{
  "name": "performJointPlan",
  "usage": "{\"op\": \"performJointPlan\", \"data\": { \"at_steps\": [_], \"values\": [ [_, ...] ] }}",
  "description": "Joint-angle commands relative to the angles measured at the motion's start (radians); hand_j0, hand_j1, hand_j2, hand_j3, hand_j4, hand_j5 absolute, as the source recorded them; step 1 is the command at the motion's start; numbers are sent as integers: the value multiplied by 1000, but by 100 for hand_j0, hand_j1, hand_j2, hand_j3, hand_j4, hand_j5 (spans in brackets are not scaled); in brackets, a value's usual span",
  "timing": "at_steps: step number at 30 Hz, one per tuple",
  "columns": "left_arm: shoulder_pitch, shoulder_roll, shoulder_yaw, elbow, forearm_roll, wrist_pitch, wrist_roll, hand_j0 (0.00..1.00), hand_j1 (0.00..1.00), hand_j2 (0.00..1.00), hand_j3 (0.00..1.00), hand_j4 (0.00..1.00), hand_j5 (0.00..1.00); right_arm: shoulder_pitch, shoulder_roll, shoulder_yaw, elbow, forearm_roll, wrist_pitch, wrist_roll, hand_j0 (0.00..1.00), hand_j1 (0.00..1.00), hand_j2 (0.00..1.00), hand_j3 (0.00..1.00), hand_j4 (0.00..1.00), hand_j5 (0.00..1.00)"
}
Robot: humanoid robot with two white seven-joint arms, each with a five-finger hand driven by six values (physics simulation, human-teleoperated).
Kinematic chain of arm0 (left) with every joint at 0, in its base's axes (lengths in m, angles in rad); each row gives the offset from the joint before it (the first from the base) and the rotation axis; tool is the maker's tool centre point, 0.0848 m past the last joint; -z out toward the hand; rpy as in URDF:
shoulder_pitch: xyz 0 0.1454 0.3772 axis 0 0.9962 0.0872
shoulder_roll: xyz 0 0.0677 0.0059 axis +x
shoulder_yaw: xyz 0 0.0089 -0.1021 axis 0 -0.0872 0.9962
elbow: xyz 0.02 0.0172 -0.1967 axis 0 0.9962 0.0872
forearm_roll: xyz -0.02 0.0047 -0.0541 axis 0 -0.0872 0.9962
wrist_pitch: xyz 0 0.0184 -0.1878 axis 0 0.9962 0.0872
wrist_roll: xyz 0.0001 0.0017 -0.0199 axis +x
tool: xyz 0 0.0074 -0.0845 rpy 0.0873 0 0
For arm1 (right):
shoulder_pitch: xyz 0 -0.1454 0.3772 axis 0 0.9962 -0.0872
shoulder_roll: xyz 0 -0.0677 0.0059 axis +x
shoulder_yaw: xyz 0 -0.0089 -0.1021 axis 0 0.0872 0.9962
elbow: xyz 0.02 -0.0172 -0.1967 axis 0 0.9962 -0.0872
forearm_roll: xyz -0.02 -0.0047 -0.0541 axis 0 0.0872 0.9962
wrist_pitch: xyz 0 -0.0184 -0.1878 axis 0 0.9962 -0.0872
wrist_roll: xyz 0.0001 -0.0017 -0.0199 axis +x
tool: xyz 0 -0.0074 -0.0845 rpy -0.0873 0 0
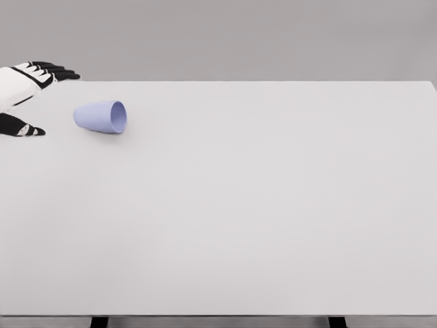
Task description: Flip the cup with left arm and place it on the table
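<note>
Approach, by my reckoning: the left hand [31, 96] hovers at the far-left edge with fingers and thumb spread wide, holding nothing, just beside the cup [101, 117] but not touching it. Next it must close around the cup's body and turn it upright. The cup (pale lavender, plain) lies on its side on the white table [259, 219], mouth facing right.

L hand [27, 92] cut off by left edge, wrist & arm out of frame; table [273, 205] legs barely visible at bottom edge.
</note>
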Motion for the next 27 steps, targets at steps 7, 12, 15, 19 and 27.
{"op": "performJointPlan", "data": {
  "at_steps": [7, 12, 15, 19, 27],
  "values": [
    [-183, -98, -280, 195, -2, 151, -74, 100, 100, 100, 100, 100, 100, 0, 0, 1, 0, 0, 0, 0, 100, 100, 100, 100, 100, 100],
    [-259, -182, -321, 293, -2, 160, -74, 100, 100, 100, 100, 100, 100, 0, 0, -1, 0, 0, 0, 0, 100, 100, 100, 100, 100, 100],
    [-276, -196, -320, 361, 3, 160, -74, 100, 100, 100, 100, 100, 100, 0, 0, 1, 0, 0, 0, 0, 100, 100, 100, 100, 100, 100],
    [-295, -238, -321, 421, 8, 177, -74, 100, 100, 100, 100, 100, 100, 0, 0, 1, 0, 0, 0, 0, 100, 100, 100, 100, 100, 100],
    [-358, -281, -347, 522, -2, 224, -74, 100, 100, 100, 100, 100, 100, 0, 0, 1, 0, 0, 0, 0, 100, 100, 100, 100, 100, 100]
  ]
}}
